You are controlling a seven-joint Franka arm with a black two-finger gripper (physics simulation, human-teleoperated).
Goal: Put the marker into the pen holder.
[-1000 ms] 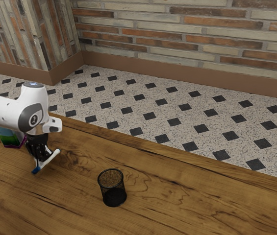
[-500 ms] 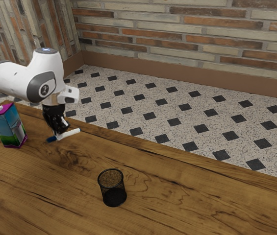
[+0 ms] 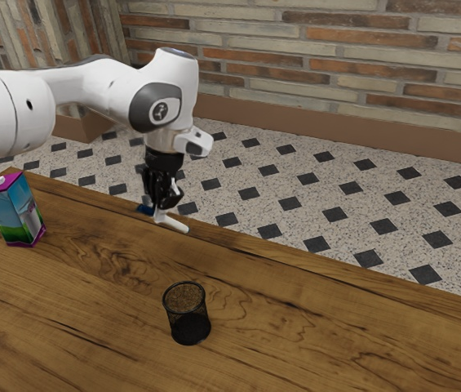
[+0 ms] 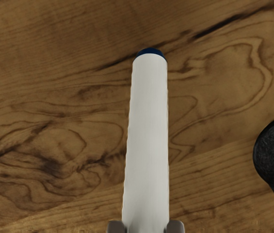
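In the exterior view, black jaws clamp a slim white-and-blue marker point(image 3: 173, 224); the round black mesh pen holder point(image 3: 189, 328) lies toward half-past five from them.

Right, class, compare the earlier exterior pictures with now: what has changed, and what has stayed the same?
The gripper has carried the marker toward the exterior view's right and higher in that view. The marker has also turned: its white end now points down and right. Nothing was newly grasped or let go; the fingers still hold it. The pen holder and carton stayed put.
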